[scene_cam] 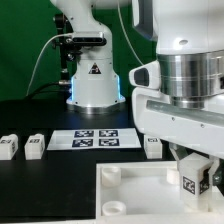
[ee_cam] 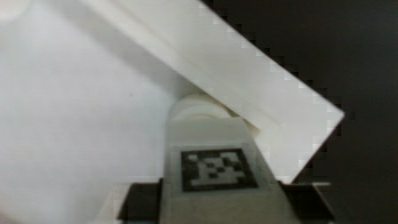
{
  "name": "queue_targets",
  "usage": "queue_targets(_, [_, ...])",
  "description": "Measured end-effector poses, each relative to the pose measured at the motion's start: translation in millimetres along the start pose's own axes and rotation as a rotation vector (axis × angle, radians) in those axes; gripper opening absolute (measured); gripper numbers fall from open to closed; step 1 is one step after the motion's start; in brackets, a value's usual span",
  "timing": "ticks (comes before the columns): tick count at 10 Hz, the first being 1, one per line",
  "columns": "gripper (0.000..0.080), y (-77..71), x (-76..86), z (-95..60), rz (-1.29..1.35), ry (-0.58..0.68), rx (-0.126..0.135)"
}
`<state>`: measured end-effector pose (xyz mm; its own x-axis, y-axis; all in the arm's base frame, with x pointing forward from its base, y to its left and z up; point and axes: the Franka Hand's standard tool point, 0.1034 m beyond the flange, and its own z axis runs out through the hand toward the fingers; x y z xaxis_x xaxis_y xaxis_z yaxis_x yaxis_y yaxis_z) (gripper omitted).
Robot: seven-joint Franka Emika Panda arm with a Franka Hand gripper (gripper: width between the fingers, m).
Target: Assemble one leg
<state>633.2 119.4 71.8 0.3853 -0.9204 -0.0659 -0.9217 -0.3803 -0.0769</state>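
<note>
My gripper (scene_cam: pixel 189 176) is shut on a white square-section leg (scene_cam: pixel 188 184) with a black-and-white tag on its face. It holds the leg upright over the right part of the big flat white panel (scene_cam: pixel 125 200). In the wrist view the leg (ee_cam: pixel 217 160) sits between the two dark fingers (ee_cam: pixel 150 200) of the gripper (ee_cam: pixel 217 203). Its far end is at a round corner socket (ee_cam: pixel 205 106) of the panel (ee_cam: pixel 89 100); I cannot tell whether it touches. Other loose legs lie on the black table: two at the exterior view's left (scene_cam: pixel 8 147) (scene_cam: pixel 35 146), one behind the panel (scene_cam: pixel 152 146).
The marker board (scene_cam: pixel 95 138) lies flat on the table behind the panel. The arm's base (scene_cam: pixel 93 80) stands at the back. The panel has raised round sockets (scene_cam: pixel 110 174) near its corners.
</note>
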Motion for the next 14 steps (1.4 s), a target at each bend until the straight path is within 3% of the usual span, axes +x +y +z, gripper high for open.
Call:
queue_targets(2, [0.0294, 0.4, -5.0, 1.3, 0.295, -0.007, 0.018])
queue_targets(4, [0.0294, -1.1, -11.0, 2.5, 0.404, -0.005, 0.028])
queue_targets(6, [0.0294, -1.1, -11.4, 2.7, 0.323, -0.003, 0.028])
queue_targets(7, [0.0445, -1.6, -10.5, 2.2, 0.285, -0.002, 0.029])
queue_targets(8, [0.0572, -3.4, -5.2, -0.3, 0.15, 0.002, 0.035])
queue_targets(9, [0.0572, -3.9, -2.3, -1.1, -0.083, 0.01, 0.037])
queue_targets(10, [0.0634, -4.7, -4.5, -1.3, -0.214, 0.012, 0.038])
queue_targets(13, [0.0649, -4.3, -4.7, -0.9, -0.479, 0.017, 0.035])
queue_targets(14, [0.0649, -3.7, -4.0, -0.5, -0.625, 0.029, 0.024])
